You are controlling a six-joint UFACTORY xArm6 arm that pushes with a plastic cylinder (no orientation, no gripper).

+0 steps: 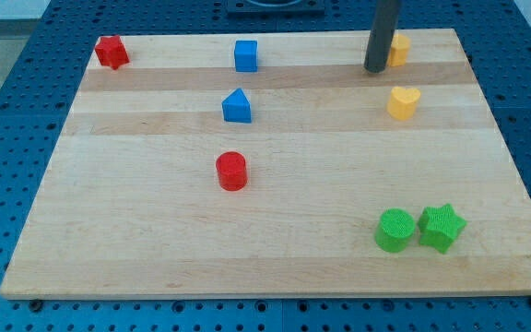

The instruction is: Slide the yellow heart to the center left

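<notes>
The yellow heart [403,101] lies on the wooden board [275,249] at the upper right. My tip [374,69] is just above and a little left of the heart, apart from it. A second yellow block [399,49] sits right of the rod near the board's top edge, partly hidden by the rod.
A red star-like block [112,52] is at the top left corner. A blue cube [245,55] is at top centre, a blue triangular block [237,106] below it. A red cylinder [231,171] is at centre left. A green cylinder [395,230] and green star [442,227] touch at lower right.
</notes>
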